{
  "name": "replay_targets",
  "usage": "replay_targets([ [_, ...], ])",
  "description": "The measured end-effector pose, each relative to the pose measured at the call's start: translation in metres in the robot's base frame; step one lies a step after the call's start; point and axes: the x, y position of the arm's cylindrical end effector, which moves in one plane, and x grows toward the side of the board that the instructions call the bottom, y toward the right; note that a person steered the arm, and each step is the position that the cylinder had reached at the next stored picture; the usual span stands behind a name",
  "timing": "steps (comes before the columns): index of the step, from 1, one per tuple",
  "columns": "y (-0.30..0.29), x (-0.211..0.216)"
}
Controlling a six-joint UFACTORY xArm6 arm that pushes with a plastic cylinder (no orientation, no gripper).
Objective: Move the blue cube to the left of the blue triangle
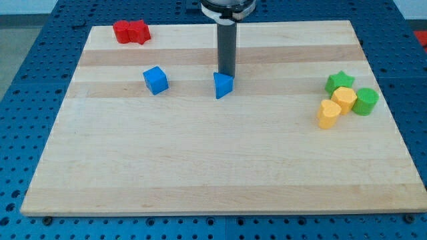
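While blue cube [155, 80] sits skewed, my tip [227, 74] seemingly touches blue triangle [223, 85].

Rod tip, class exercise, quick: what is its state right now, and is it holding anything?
My tip: no jaws to open or close, holding nothing; it sits just behind the blue triangle, apparently touching it, with the blue cube apart at the view's left.

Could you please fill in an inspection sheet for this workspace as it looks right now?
Surface: pale wooden board, lying flat.
Job's things: blue cube sits apart to the view's left of the blue triangle.
Clutter: two red blocks touching at the top left; green star, green cylinder, yellow hexagon and yellow heart clustered at the right.
Grippers: none; my tip is just behind the blue triangle.
Cables: nothing seen.
Surroundings: blue perforated table.
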Motion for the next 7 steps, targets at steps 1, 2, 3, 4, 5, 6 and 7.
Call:
replay_targets([
  [1, 0.000, -0.016],
  [2, -0.014, -0.037],
  [3, -0.092, -0.040],
  [4, -0.187, -0.040],
  [5, -0.195, -0.005],
  [6, -0.191, 0.020],
  [7, -0.180, 0.019],
])
